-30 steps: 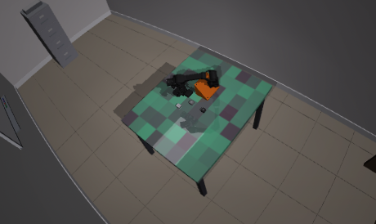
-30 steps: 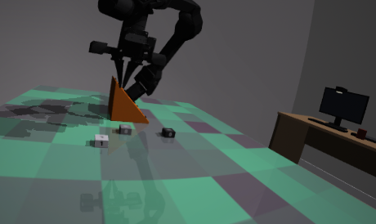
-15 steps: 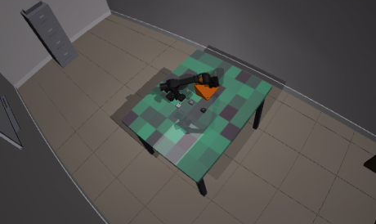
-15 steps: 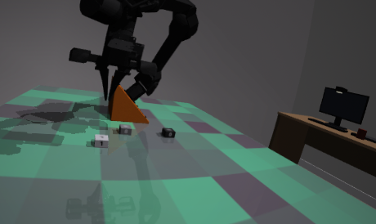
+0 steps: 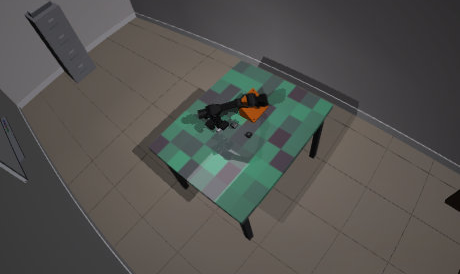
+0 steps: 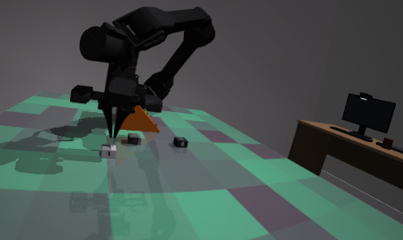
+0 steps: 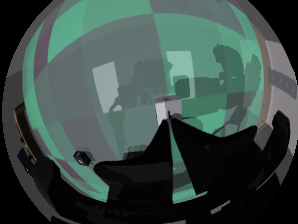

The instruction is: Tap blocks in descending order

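Observation:
A white block shows a digit 1 in the exterior view. My gripper is shut with nothing between its tips; they point down close above this block, at its rear edge in the exterior view. Whether they touch it I cannot tell. A grey block sits behind and to the right; its digit is unreadable, and the wrist view has it mostly behind a finger. A black block stands farther right; its light digit is too small to read surely.
An orange plate-like piece lies by the arm's base, behind the grey block. The patchwork table is glossy, with reflections and arm shadows. A desk with a monitor stands beyond it.

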`<state>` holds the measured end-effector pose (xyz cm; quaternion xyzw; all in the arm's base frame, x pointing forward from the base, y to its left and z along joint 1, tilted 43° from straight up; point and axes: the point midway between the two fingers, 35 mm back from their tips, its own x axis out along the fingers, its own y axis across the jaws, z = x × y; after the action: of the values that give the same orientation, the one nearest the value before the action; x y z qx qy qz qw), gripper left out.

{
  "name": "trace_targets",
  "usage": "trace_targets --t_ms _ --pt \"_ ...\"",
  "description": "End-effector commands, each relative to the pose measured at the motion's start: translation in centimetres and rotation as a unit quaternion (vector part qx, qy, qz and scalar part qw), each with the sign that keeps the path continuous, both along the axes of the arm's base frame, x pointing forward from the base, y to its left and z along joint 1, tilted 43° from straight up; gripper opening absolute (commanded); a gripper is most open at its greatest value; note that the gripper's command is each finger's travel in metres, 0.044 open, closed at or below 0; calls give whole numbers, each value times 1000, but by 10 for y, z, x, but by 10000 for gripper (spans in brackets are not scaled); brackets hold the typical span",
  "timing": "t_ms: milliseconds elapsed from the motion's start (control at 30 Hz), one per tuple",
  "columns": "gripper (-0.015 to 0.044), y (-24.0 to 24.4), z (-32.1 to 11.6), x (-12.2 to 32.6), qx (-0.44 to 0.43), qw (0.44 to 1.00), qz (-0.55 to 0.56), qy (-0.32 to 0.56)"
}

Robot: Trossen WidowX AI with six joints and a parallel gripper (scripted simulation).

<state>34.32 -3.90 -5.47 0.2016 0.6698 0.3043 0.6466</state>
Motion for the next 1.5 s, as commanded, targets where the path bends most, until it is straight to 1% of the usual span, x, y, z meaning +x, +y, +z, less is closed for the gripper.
trace_targets --t_ms 0,367,667,767,1000,1200,1400,1467 --pt "20 8 -7 -2 3 1000 -1 4" --pt "20 20 -19 -4 4 1000 0 4" --pt "20 20 -20 -4 4 1000 0 4" --pt "20 2 -1 -2 3 1000 0 4" --pt "20 -6 8 0 3 1000 -1 4" --pt "20 -53 60 6 2 1000 -1 5" --pt "20 -53 64 5 1 1000 -1 5" --pt "20 -41 80 1 1 1000 -1 5"
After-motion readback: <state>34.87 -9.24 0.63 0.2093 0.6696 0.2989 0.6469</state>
